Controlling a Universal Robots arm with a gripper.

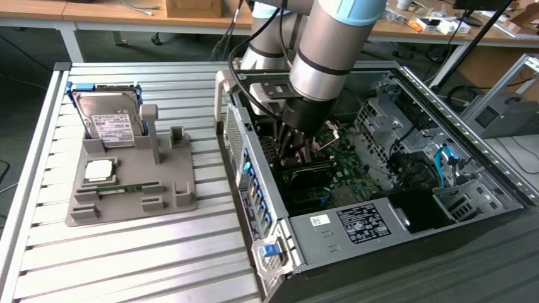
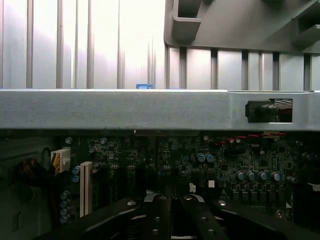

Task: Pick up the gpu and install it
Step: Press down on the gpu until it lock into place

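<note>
Exterior view puts your gripper deep inside the open computer case, low over the motherboard. The gpu shows as a black card standing on edge, just below the gripper in the exterior view, toward the middle of the case. The pincer is closed, but you cannot tell whether it is gripping the card. On the grey fixture outside sit the hard drive and RAM stick

The gpu stands upright inside the case.
</note>
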